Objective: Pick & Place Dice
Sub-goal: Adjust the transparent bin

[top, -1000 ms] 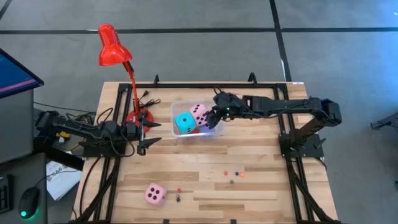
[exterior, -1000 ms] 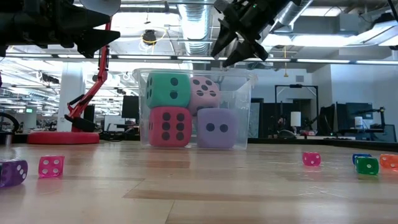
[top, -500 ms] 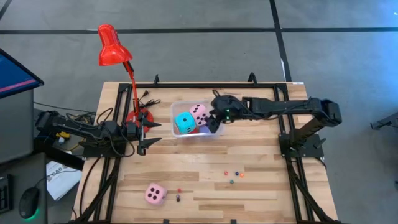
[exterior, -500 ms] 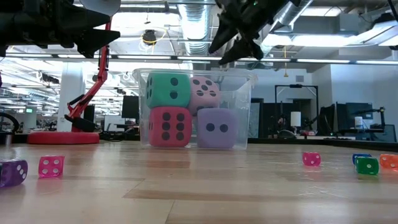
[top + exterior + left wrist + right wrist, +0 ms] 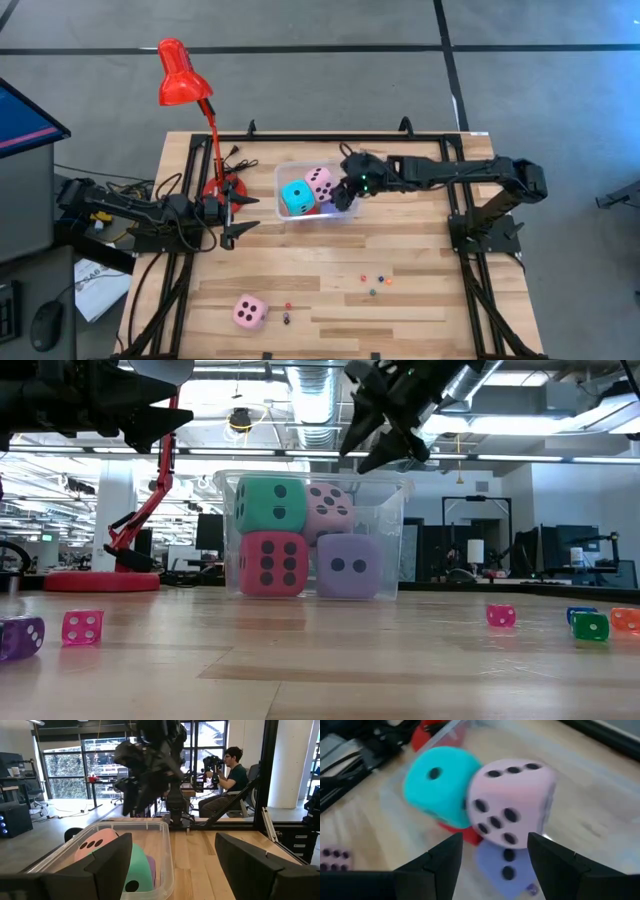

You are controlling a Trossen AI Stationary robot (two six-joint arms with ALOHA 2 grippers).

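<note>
A clear plastic bin (image 5: 283, 178) stands mid-table with four big dice stacked in it. The cyan die (image 5: 270, 503) sits on the red die (image 5: 270, 563), and a pink die (image 5: 512, 802) sits on the lavender die (image 5: 348, 565). A second pink die (image 5: 250, 312) lies alone near the table's front left. My right gripper (image 5: 342, 198) hovers open above the bin's right end (image 5: 362, 452), its fingers short of the top pink die and touching nothing. My left gripper (image 5: 240, 218) waits open, level, left of the bin.
A red desk lamp (image 5: 183, 75) stands on its base at the back left, close to the left gripper. Several small coloured dice (image 5: 375, 285) lie scattered on the wood toward the front. The black frame rails (image 5: 470, 290) run along both table sides.
My right gripper has tipped and rolled slightly above the bin's right end, staying open and in place. The dice in the bin have not moved.
</note>
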